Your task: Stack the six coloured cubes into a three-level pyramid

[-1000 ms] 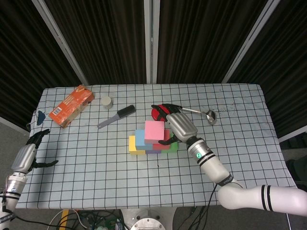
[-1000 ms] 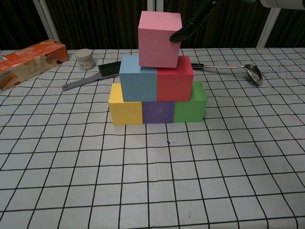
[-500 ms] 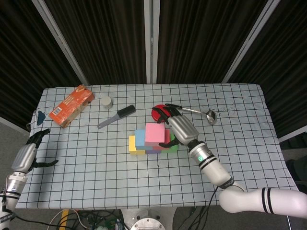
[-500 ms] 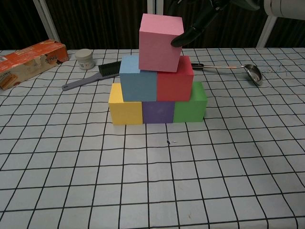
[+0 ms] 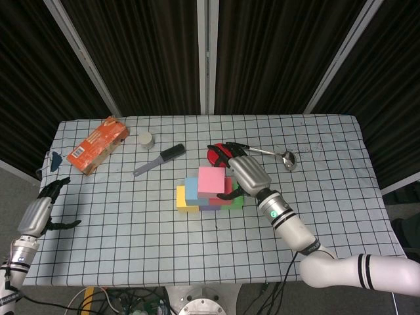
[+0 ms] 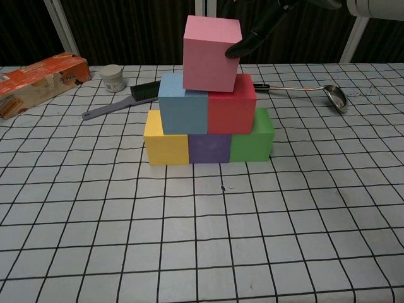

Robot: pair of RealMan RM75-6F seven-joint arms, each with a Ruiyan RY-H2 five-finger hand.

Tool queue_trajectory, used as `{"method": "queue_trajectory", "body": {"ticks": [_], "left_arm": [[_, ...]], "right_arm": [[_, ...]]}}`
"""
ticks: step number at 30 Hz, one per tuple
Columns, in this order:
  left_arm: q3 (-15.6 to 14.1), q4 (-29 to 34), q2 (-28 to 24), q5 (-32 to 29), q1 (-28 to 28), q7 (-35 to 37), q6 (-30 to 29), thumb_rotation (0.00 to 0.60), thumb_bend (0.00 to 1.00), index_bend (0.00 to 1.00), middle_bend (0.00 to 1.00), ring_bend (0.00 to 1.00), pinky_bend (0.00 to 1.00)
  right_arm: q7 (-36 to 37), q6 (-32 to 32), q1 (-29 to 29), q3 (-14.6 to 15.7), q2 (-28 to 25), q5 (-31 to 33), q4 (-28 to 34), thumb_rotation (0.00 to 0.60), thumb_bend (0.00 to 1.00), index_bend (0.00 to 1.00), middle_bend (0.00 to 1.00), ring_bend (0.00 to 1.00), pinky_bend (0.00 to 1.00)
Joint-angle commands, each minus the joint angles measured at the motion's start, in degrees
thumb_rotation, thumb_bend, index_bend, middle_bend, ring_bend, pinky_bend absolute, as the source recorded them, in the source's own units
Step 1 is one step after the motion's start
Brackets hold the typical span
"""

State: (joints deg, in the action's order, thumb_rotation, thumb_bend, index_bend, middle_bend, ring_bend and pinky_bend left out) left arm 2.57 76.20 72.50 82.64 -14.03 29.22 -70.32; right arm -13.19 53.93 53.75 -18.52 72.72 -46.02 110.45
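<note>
The pink cube [image 6: 211,53] is still tilted and does not yet sit squarely atop the blue cube [image 6: 183,112] and red cube [image 6: 231,111], so the pyramid near the desk's middle is not yet complete. The right hand [image 5: 246,172] touches its right face with a fingertip [image 6: 237,48], apparently still gripping. The left hand [image 5: 39,211] hangs spread off the desk's left edge

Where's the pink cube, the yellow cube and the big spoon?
pink cube [image 6: 211,53], chest view, middle of its front face
yellow cube [image 6: 166,137], chest view, front face
ladle [image 6: 336,97], chest view, its bowl
</note>
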Motion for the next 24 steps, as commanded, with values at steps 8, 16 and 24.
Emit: {"method": "queue_trajectory", "body": {"ticks": [8, 16, 24], "left_arm": [[0.05, -0.03, -0.13, -0.11, 0.05, 0.40, -0.03, 0.600, 0.06, 0.05, 0.09, 0.00, 0.07], [0.21, 0.04, -0.26, -0.08, 0.07, 0.38, -0.35, 0.600, 0.06, 0.05, 0.09, 0.00, 0.07], [0.18, 0.09, -0.23, -0.16, -0.01, 0.04, -0.18, 0.600, 0.06, 0.05, 0.09, 0.00, 0.07]], "right_arm": [[0.79, -1.30, 0.74, 0.66, 0.22, -0.38, -0.97, 0.600, 0.14, 0.00, 0.50, 0.04, 0.00], [0.85, -1.21, 0.95, 0.99, -0.05, -0.48, -0.91, 0.600, 0.14, 0.00, 0.50, 0.04, 0.00], [1.12, -1.26, 1.15, 1.07, -0.46, -0.26, -0.79, 0.600, 0.14, 0.00, 0.50, 0.04, 0.00]]}}
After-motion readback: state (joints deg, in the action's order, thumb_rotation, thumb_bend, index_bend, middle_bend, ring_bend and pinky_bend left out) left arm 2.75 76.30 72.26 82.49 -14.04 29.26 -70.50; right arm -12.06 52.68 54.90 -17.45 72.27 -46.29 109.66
